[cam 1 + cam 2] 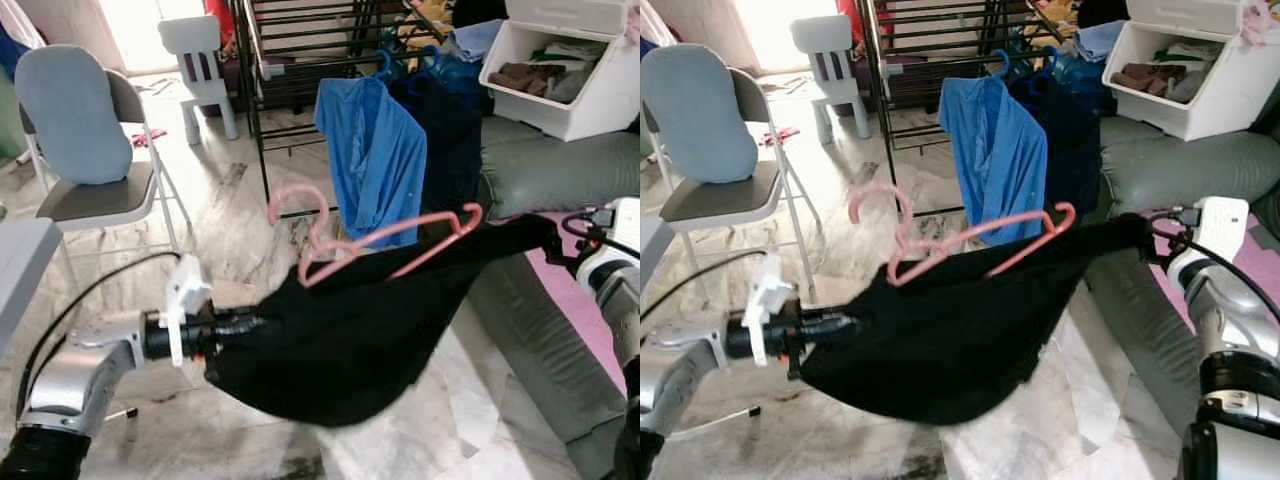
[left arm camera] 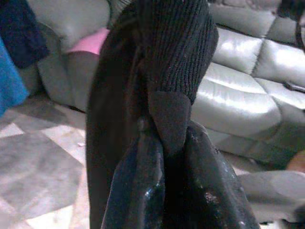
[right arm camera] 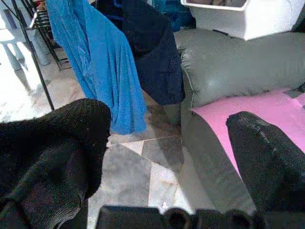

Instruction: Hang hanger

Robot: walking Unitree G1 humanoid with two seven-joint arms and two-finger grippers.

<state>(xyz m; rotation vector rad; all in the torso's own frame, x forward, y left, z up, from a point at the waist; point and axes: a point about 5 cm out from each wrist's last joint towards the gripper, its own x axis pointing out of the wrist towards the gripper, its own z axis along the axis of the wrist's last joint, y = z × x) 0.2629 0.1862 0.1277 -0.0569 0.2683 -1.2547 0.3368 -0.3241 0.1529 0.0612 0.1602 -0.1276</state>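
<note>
While stretched between left tool (image 1: 225,330) and right tool (image 1: 560,238), black garment (image 1: 350,330), pink hanger (image 1: 375,240) only partly inside.

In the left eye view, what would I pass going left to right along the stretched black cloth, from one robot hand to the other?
Left hand → black garment with the pink hanger lying on its upper edge → right hand at the cloth's far corner, before the grey sofa.

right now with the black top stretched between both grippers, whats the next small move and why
Probably work the hanger's free end into the garment. The left gripper and right gripper each pinch an end of the black garment, the pink hanger sits only partly in it, and the blue shirt hangs on the rack ahead, not yet within reach.
</note>
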